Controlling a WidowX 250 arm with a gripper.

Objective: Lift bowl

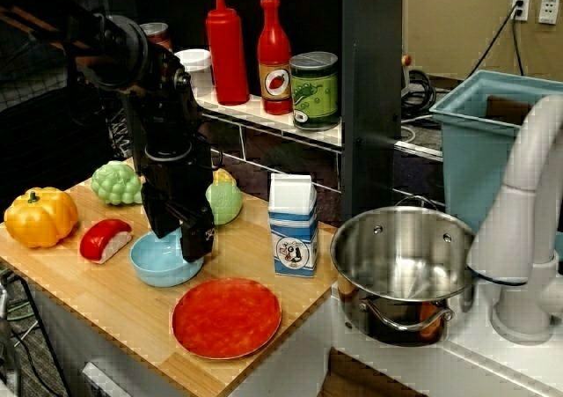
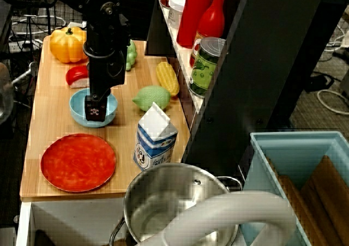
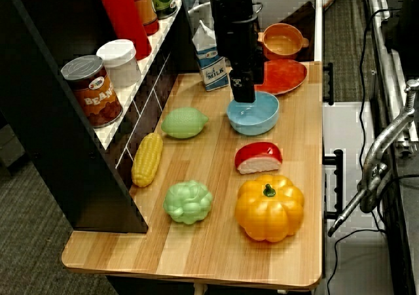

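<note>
We see a black robot arm (image 1: 149, 115) descending almost vertically from an elbow at upper left, its wrist pointing straight down over the wooden tabletop (image 1: 114, 305). The gripper (image 1: 195, 243) reaches into the light-blue bowl (image 1: 158, 265), at the bowl's rim nearest the milk carton (image 1: 293, 225). In the overhead side view the gripper (image 2: 95, 111) sits inside the bowl (image 2: 79, 107), its tip low within the basin; in the opposite view the gripper (image 3: 243, 92) meets the far rim of the bowl (image 3: 258, 117). The fingers are spread wide, though the black housing partly hides them.

The bowl rests on the tabletop, between the red-and-white sushi piece (image 1: 104, 238) and the red plate (image 1: 226, 318), with the plate just beside it toward the table's front edge. A pale green lemon-shaped fruit (image 2: 152, 97) lies behind the bowl, near a yellow corn cob (image 2: 168, 78). An orange pumpkin (image 1: 40, 216) and a green leafy vegetable (image 1: 117, 183) sit farther along the tabletop. A steel pot (image 1: 405, 252) stands off the tabletop's end, beside a white faucet (image 1: 528, 203).
</note>
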